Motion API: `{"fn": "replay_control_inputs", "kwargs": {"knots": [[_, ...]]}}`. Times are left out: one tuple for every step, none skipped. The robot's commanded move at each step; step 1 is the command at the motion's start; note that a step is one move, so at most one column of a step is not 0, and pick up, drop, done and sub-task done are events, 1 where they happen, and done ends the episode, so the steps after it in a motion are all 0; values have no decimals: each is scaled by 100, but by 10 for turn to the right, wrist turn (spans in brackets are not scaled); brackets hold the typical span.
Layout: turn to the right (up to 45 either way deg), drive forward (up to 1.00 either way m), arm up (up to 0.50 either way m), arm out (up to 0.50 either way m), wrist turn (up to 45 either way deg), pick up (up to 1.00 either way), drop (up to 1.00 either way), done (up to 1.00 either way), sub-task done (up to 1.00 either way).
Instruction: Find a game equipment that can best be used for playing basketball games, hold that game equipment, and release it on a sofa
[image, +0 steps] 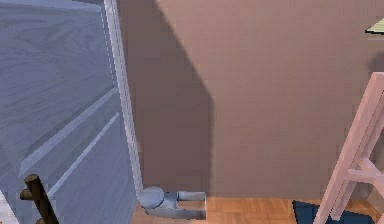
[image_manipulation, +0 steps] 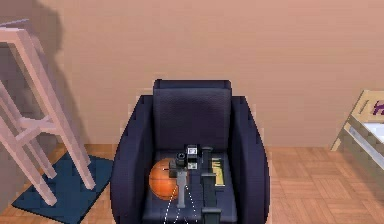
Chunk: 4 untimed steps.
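Observation:
An orange basketball (image_manipulation: 163, 180) lies on the seat of a dark navy armchair (image_manipulation: 190, 110) in the arm side view. The arm (image_manipulation: 213, 192) rises from the bottom edge over the seat, with its white squares just above the ball's right side. The gripper (image_manipulation: 180, 172) shows at the ball's upper right edge. The ball rests on the cushion at the gripper, so I cannot tell whether the gripper holds anything.
A pink wooden frame (image_manipulation: 25, 110) stands on a dark blue mat (image_manipulation: 65, 185) left of the armchair; both show again as frame (image: 355, 150) and mat (image: 308, 211). A blue-grey door (image: 60, 100) stands left, a grey object (image: 165, 200) on the floor. Pale furniture (image_manipulation: 365, 125) stands right.

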Motion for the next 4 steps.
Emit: {"fn": "replay_control_inputs", "kwargs": {"knots": [[0, 0, 0, 0, 450, 0, 0, 0, 0], [0, 0, 0, 0, 450, 0, 0, 0, 0], [0, 0, 0, 0, 450, 0, 0, 0, 0], [0, 0, 0, 0, 180, 0, 0, 0, 0]]}}
